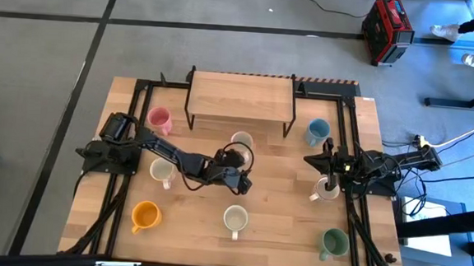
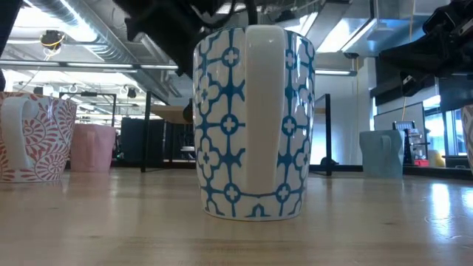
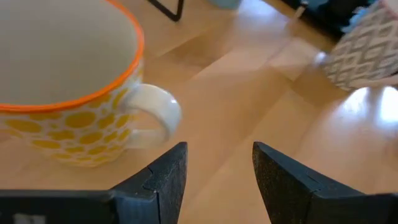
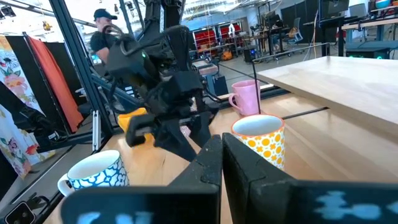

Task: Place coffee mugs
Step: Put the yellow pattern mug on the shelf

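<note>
Where wood gleams, round glazed mug (image 3: 68, 81) sits

Closed right gripper (image 4: 222, 163) faces yellow-dotted mug (image 4: 262, 142) beside left gripper (image 4: 186, 138).

The left arm is reaching from its base at the left edge toward the middle of the worktop (image 1: 299, 194), elbow bent, wrist angled low. Its tool, the left tool (image 1: 242, 183), is standing with its two dark fingers (image 3: 163, 180) parted, nothing between them. The right arm is sitting folded near its base on the right side, and the right tool (image 1: 328, 147) is keeping its fingers (image 4: 208, 163) pressed together.
</note>
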